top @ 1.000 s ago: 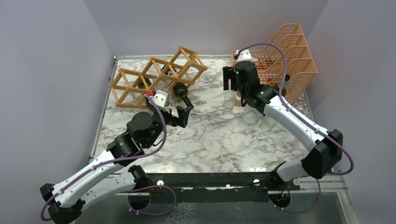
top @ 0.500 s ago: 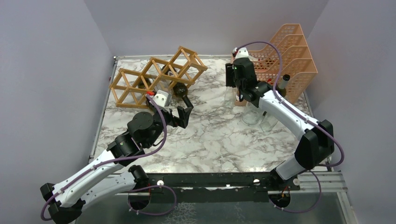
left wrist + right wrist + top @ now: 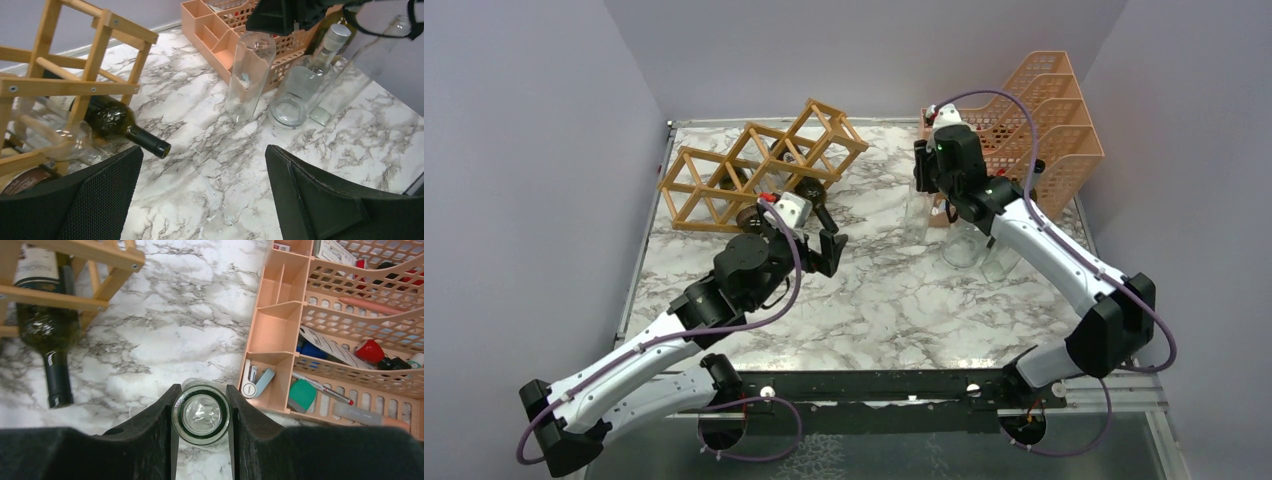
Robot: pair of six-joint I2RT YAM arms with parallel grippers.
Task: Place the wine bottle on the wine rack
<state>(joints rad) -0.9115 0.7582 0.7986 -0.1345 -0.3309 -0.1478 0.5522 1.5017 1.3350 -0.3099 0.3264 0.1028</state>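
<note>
Marble table point(image 3: 894, 300) from above lies open in the middle, rack point(image 3: 724, 170) near its far-left edge, left gripper point(image 3: 827, 232) just beside it; left wrist: that claw spread wide, dark bottle point(image 3: 117, 122) lying in the rack; right wrist: right gripper point(image 3: 201, 410) pinching the standing clear bottle point(image 3: 200, 416) beside the organiser point(image 3: 275, 330) edge, well apart from the rack.

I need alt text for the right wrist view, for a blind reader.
Seen from above, the right gripper clasps the mouth of an upright clear glass bottle. At left, a dark wine bottle lies in the wooden wine rack, neck out; at right stands a peach organiser of small items.
</note>
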